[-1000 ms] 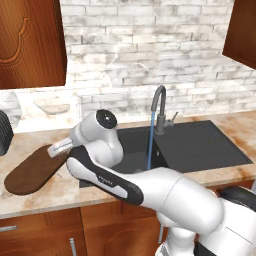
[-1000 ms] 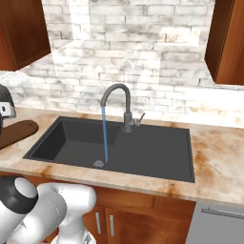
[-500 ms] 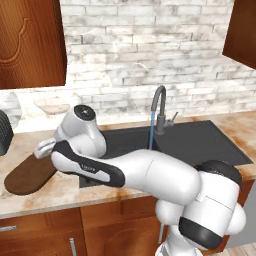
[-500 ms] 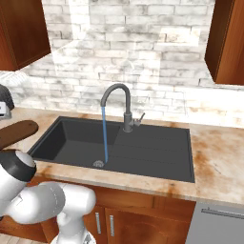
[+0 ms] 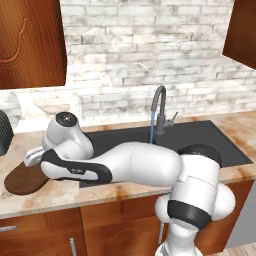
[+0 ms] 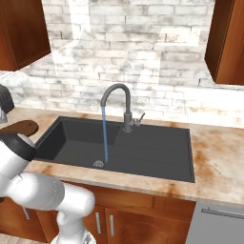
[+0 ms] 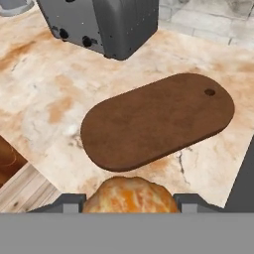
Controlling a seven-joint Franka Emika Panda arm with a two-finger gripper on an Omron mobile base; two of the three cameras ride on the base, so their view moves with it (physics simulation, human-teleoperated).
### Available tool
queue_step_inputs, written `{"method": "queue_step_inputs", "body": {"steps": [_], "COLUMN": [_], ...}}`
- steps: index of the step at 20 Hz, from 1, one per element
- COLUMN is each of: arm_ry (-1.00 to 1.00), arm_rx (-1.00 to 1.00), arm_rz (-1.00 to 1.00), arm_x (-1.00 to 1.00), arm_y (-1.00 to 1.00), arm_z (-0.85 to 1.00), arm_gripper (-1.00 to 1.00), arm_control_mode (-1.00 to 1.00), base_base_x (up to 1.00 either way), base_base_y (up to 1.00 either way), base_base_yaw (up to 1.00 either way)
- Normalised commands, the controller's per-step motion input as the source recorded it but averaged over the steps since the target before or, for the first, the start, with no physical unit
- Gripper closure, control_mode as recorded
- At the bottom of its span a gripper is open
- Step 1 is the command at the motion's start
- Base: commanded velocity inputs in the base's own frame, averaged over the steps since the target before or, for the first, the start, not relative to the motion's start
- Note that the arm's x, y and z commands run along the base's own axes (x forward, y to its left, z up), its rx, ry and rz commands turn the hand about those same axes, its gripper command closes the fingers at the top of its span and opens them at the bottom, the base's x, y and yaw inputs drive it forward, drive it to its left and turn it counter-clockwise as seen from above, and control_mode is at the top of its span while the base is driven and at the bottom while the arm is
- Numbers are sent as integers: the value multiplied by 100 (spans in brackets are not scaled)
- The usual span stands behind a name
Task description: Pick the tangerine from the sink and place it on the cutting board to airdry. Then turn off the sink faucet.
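closest to the hand camera, the gripper (image 7: 130, 198) is clamped on the tangerine (image 7: 130, 196), a round orange fruit sitting between two dark fingertips (image 7: 67, 202) at the bottom of the view. it is held in the air, not yet over its target.

just beyond it lies the cutting board (image 7: 158, 120), a dark brown oblong with rounded ends and a small hole near one end, flat on the mottled beige counter (image 7: 44, 89). the fruit hangs over bare counter at the board's near edge, close to the counter's front lip. letting go here would likely drop it on the counter, and a round fruit could roll off toward the floor. even on the board it may roll, since the board is flat with no rim, so a low, gentle release near the middle seems safest.

past the board stands a grey toaster (image 7: 101, 22), near enough that an overshoot could bump it.

from the base cameras, the white arm stretches left across the counter, its wrist above the board (image 5: 20, 181). further right, the sink (image 6: 143, 152) is a black basin, and the sink faucet (image 6: 125, 107) runs a thin blue stream onto the drain (image 6: 98, 163). the tap is on, so the second step remains, and the long swing back risks clipping the tall spout.
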Motion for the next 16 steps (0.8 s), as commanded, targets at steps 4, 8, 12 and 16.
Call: {"method": "queue_step_inputs", "body": {"steps": [4, 8, 12, 16], "arm_ry": [0, 0, 0, 0], "arm_rx": [-4, -4, -2, 0], "arm_rz": [0, 0, 0, 0], "arm_x": [16, 12, 11, 5], "arm_y": [16, 15, 20, 16], "arm_z": [-11, -2, -2, -13], "arm_gripper": [100, 100, 100, 100], "arm_control_mode": [-100, -100, -100, -100], "base_base_x": [0, 0, 0, 0], "base_base_y": [0, 0, 0, 0], "base_base_yaw": [0, 0, 0, 0]}}
